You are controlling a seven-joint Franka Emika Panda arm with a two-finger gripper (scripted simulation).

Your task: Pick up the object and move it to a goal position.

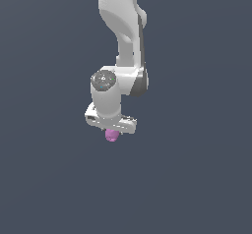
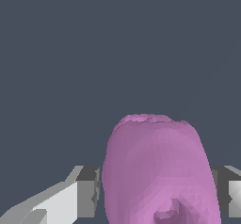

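The object [image 2: 157, 171] sits right between my fingers [image 2: 87, 190], and my pincer [image 1: 112, 131] is narrowed onto it: in the wrist view a grey pad shows close against each flank of the pink-purple lump, so I judge that I am holding it, though the exact contact lines are hard to make out. In the exterior view only a small rounded bit of it pokes out just below my hand, tucked under the white body of the pincer, with nothing visibly touching it from beneath. Whether it is already lifted clear of the floor I cannot say, since the ground is one flat dark tone with no shadow or edge to read. The lump looks taller than it is wide in the wrist view, so its long axis seems to run along my fingers, pointing away from my palm, with the dimple on the face turned toward my camera. That suits the coming move, I think: the thing lies straight ahead of my grip, centred, so carrying it should need no re-seating, only a steady hold on a rounded, lumpy surface that might slip if I loosen. I see no goal marker in either view, so I cannot tell which way it lies. No brand, label or writing shows anywhere.
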